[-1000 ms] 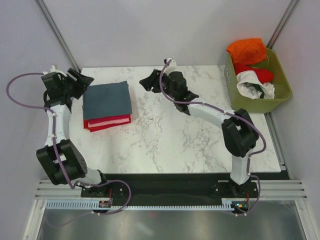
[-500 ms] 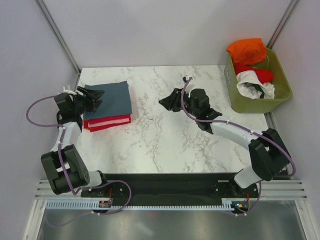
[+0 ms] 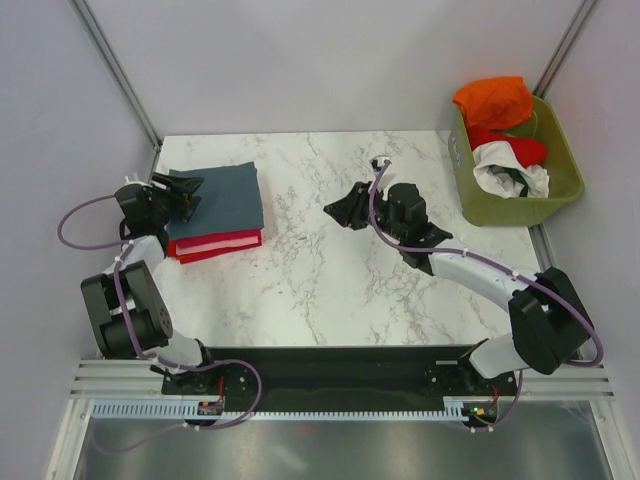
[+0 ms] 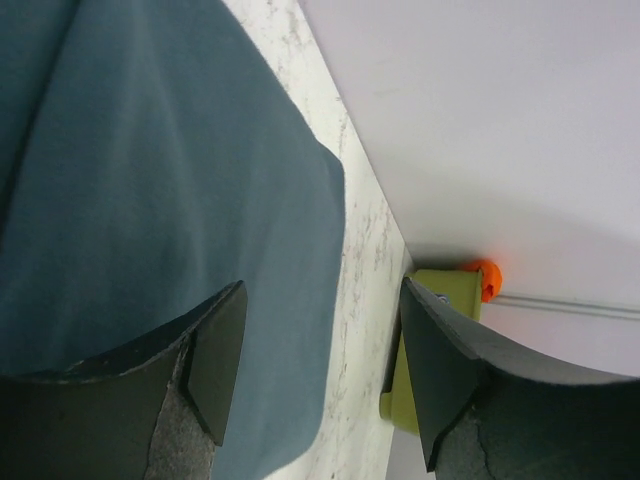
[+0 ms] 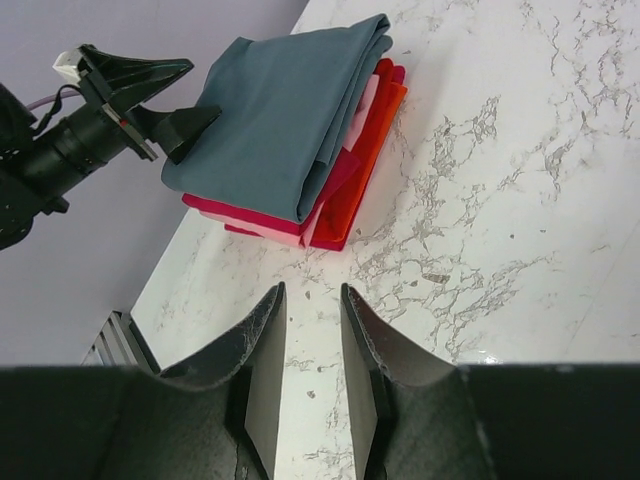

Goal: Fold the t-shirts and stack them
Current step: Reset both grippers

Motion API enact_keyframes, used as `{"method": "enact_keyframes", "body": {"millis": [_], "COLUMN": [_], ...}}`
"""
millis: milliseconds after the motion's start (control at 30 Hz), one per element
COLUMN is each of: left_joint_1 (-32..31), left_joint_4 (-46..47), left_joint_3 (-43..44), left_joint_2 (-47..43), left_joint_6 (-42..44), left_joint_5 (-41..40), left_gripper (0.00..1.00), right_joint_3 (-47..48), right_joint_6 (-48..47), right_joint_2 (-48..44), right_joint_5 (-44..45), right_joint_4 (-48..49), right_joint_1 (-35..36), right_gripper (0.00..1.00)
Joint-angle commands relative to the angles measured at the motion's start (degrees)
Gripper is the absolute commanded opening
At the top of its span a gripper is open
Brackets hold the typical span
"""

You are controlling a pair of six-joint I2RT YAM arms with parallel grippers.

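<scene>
A folded slate blue-grey t-shirt (image 3: pixel 215 198) lies on top of a folded crimson red t-shirt (image 3: pixel 215 243) at the table's left. The stack also shows in the right wrist view, blue-grey (image 5: pixel 285 115) over red (image 5: pixel 345 190). My left gripper (image 3: pixel 186 192) is open and empty, at the stack's left edge just above the blue-grey shirt (image 4: pixel 150 200). My right gripper (image 3: pixel 343 209) is nearly shut and empty over bare marble mid-table, right of the stack. More tees sit in the basket: orange (image 3: pixel 493 100), red (image 3: pixel 515 148), white (image 3: pixel 505 170).
An olive-green plastic basket (image 3: pixel 560 195) stands at the table's far right edge; it also shows in the left wrist view (image 4: pixel 440 300). The marble table (image 3: pixel 330 290) lies between the arms. Grey walls close in the back and sides.
The left arm lowered its gripper at the stack's left edge. The right gripper moved right and nearer, away from the stack.
</scene>
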Motion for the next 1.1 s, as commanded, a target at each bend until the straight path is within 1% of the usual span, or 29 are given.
{"method": "enact_keyframes", "body": {"millis": [0,100,167,500,633,700,767,800,900,967,1033,1067], "left_joint_1": [-0.3,-2.0,-3.3,-3.5,-3.4,-3.1,-2.9,-2.8,-2.0,-1.6,-1.6,-1.6], "left_joint_4": [6.4,6.4,5.9,7.3,6.9,6.4,4.7,3.8,2.1,3.6,1.3,-1.4], "left_joint_3": [3.5,6.1,7.1,7.4,7.5,6.9,5.7,5.3,2.8,0.8,1.5,2.1], "left_joint_2": [4.0,5.5,6.3,11.6,12.3,11.4,8.4,7.3,3.2,0.7,-1.1,-1.5], "left_joint_6": [-2.7,-2.2,-1.3,2.1,3.6,4.7,5.8,6.5,5.6,5.8,7.3,8.0], "left_joint_5": [-1.1,-3.4,-7.1,-14.9,-17.1,-19.0,-23.9,-28.0,-33.1,-33.7,-36.5,-37.4], "left_gripper": [0.69,0.69,0.69,0.7,0.7,0.7,0.71,0.72,0.73,0.73,0.73,0.73], "right_joint_3": [-0.4,-0.6,-1.0,-1.0,-1.8,-2.0,-2.1,-2.2,-2.6,-2.6,-2.7,-2.7], "right_joint_6": [-0.7,-0.9,-1.0,-0.9,-0.8,-0.6,-0.6,-0.6,-0.3,-0.3,-0.1,-0.1], "right_joint_2": [-1.4,-1.7,-1.9,-1.8,-2.3,-2.5,-2.6,-2.8,-3.0,-3.0,-3.1,-3.1], "right_joint_5": [-1.5,-1.0,-0.7,-1.2,-1.6,-1.8,-2.0,-2.1,-2.1,-2.3,-2.4,-2.4], "right_joint_4": [2.3,2.1,2.2,2.1,2.3,2.3,2.3,2.3,2.6,2.6,2.6,2.5], "right_joint_1": [0.0,-0.2,-0.1,-1.2,-2.0,-2.2,-2.3,-2.4,-2.6,-2.6,-2.8,-2.8], "right_gripper": [0.35,0.34,0.34,0.33,0.33,0.33,0.33,0.33,0.33,0.33,0.33,0.33]}}
